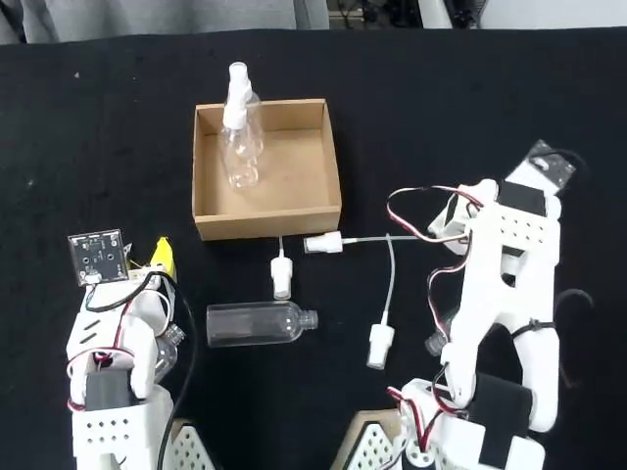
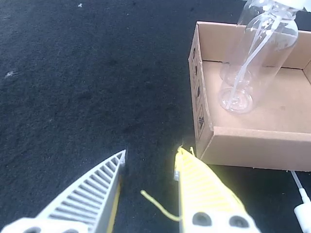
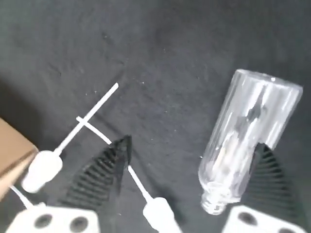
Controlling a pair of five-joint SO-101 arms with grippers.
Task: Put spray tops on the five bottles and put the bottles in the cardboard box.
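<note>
The black counter [image 1: 98, 117] holds everything. The cardboard box [image 1: 294, 186] sits in the middle of it, closer to the far edge. The right arm [image 1: 509, 284] is by the near right corner. The left arm [image 1: 113, 362] is by the near left corner.

The right gripper [image 3: 193, 143] is spread wide. The open bottle [image 3: 248, 131], clear and with no top, lies on the counter below the gripper. It rests lower than the fingers, with one finger over it, but is not squeezed. Its long side runs the same way as the fingers, and its neck points back at the wrist. I think the fingers need to shift over it and go down before they close on it.

The left gripper [image 2: 151, 154] is partly open and holds nothing. It points at bare counter by the box's near left corner.

The capped bottle [image 1: 241, 147] stands in the box by the far wall. A second one may be behind it, but I cannot tell.

The lying bottle [image 1: 257, 324] is on its side between the arms. Its long side runs along the near edge and its neck points toward the right arm. It looks nearer to the left arm.

Three spray tops lie loose between the box and the near edge. One spray top [image 1: 282, 277] is just beside the lying bottle. Another [image 1: 323, 243] is by the box's near right corner. The last [image 1: 380, 345] is nearest the right arm.
</note>
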